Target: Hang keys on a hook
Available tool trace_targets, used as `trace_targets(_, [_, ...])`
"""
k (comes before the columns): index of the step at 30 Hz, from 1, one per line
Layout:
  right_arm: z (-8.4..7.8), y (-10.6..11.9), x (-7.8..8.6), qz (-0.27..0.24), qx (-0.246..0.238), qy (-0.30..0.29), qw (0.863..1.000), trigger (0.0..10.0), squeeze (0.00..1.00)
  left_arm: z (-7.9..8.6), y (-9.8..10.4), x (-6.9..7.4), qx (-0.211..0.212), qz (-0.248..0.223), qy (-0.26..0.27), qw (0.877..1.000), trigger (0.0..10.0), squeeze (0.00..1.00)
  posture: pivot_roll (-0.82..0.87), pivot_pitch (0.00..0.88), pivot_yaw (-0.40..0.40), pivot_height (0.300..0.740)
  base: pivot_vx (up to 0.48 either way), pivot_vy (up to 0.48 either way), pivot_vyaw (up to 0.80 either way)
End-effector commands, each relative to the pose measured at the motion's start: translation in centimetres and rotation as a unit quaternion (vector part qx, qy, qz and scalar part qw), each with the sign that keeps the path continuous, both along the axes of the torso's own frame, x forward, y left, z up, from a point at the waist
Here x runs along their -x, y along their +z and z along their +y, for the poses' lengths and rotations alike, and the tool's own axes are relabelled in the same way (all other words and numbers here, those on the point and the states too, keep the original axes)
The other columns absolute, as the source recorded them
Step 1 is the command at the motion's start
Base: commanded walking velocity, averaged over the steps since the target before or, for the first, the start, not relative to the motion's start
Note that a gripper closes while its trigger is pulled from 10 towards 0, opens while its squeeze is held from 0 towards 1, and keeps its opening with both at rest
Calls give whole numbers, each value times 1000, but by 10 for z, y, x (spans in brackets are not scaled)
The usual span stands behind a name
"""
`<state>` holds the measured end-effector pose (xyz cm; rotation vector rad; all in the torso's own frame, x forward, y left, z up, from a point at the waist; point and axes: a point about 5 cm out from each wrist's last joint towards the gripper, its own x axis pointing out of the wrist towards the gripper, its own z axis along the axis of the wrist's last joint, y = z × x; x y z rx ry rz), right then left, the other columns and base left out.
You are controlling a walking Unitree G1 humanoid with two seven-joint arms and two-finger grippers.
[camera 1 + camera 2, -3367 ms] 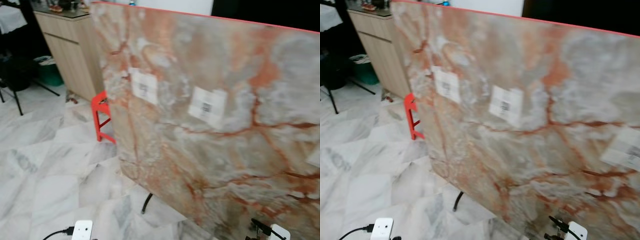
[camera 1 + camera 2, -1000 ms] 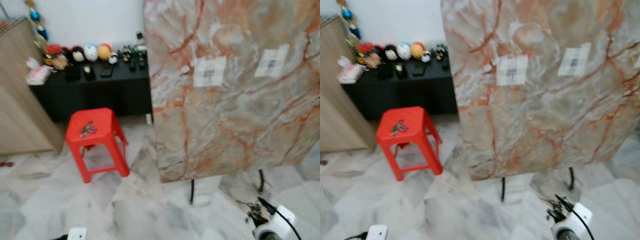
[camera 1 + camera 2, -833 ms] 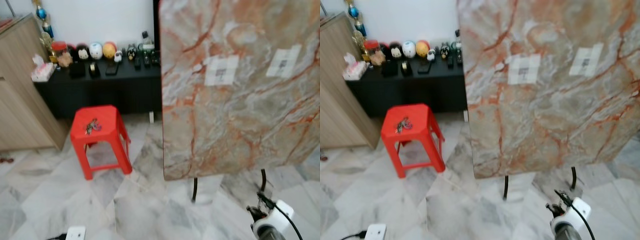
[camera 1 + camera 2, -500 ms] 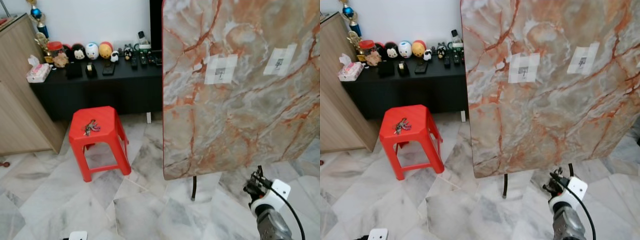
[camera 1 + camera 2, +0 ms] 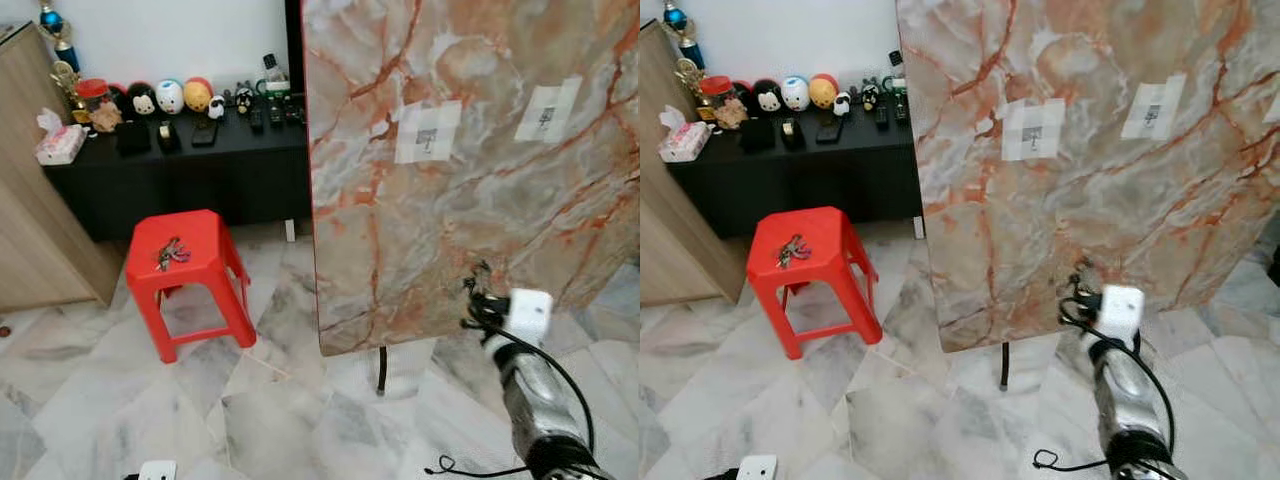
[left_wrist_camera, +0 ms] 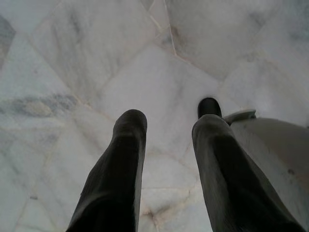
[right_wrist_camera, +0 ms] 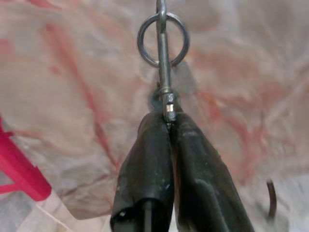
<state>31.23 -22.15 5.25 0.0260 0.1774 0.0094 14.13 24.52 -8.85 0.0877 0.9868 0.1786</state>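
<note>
1. Marble-patterned board (image 5: pixel 480 170): stands upright on thin dark legs at the 1 to 3 o'clock part of the head views; three pale paper tags (image 5: pixel 428 131) are stuck to its face.
2. Right gripper (image 7: pixel 166 118): raised in front of the board's lower edge, at about 4 o'clock in the head views (image 5: pixel 478 300); its black fingers (image 7: pixel 145 159) are pressed together on the metal stem of a key ring (image 7: pixel 162 38).
3. Key ring: a silver loop projecting just past the fingertips, seen against the board's orange-veined surface. Whether keys hang from it cannot be told.
4. Red stool (image 5: pixel 185 262): on the marble floor (image 5: pixel 120 400) at 9 o'clock, left of the board; a second small bunch of keys (image 5: pixel 170 254) lies on its seat.
5. Black low cabinet (image 5: pixel 180 170): against the white wall at 11 o'clock, carrying a row of small round figurines (image 5: pixel 170 96) and dark objects.
6. Left gripper (image 6: pixel 166 130): points down at the floor tiles, its two fingers a narrow gap apart with nothing between them
7. Wooden cupboard (image 5: pixel 30 220): at the 9 to 10 o'clock edge, beside the cabinet
</note>
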Motion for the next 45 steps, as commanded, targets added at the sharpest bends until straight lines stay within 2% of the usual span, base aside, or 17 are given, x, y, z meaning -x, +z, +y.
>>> trace_targets(1, [9,14,-10,-18,22,18,999,10000,0,1,0,1,-3,0,-7,1000,10000,0,-125,0,0,740,0,0,0])
trace_targets(3, [23,24,-18,-36,19,32,999,10000,0,2,1,0,-2,-2,-5,1000,10000,0,-122,0,-3,740,0,0,0])
trace_targets(4, [23,24,-18,-36,19,32,999,10000,0,2,1,0,-2,-2,-5,1000,10000,0,-122,0,-3,740,0,0,0])
trace_targets(6, [36,28,-20,-41,24,49,998,10000,0,1,0,2,-1,2,-4,1000,10000,0,-121,0,-6,740,0,0,0])
trace_targets(11, [47,28,-16,-40,18,46,998,10000,0,0,-1,4,2,4,0,1000,10000,0,-120,0,-9,740,0,0,0])
trace_targets(15, [47,28,-11,-41,25,17,999,10000,0,0,-2,5,5,7,0,1000,10000,0,-116,0,-10,740,0,0,0])
trace_targets(18, [34,25,3,-38,28,-36,998,10000,0,0,-2,6,5,7,1,1000,10000,0,-121,0,-5,740,0,0,0])
trace_targets(20, [28,22,9,-35,28,-50,998,10000,0,1,-2,7,4,7,3,1000,10000,0,-129,0,2,740,0,0,0])
trace_targets(24, [26,21,13,-26,2,-75,997,10000,0,2,-2,8,1,10,-1,1000,10000,0,-137,0,3,740,0,0,0])
trace_targets(28, [32,26,13,-42,-2,-69,997,10000,0,4,-2,10,1,10,4,1000,10000,0,-129,0,3,740,0,0,0])
trace_targets(30, [48,30,12,-49,-5,-46,998,10000,0,3,-2,9,5,10,1,1000,10000,0,-129,0,5,740,0,0,0])
trace_targets(34, [59,33,14,-59,-9,-29,998,10000,0,3,-2,9,4,8,4,1000,10000,0,-129,0,3,740,0,0,122])
trace_targets(45, [58,37,13,-66,-13,-32,997,10000,0,1,-2,7,6,1,-4,1000,10000,0,-138,0,14,740,0,0,772])
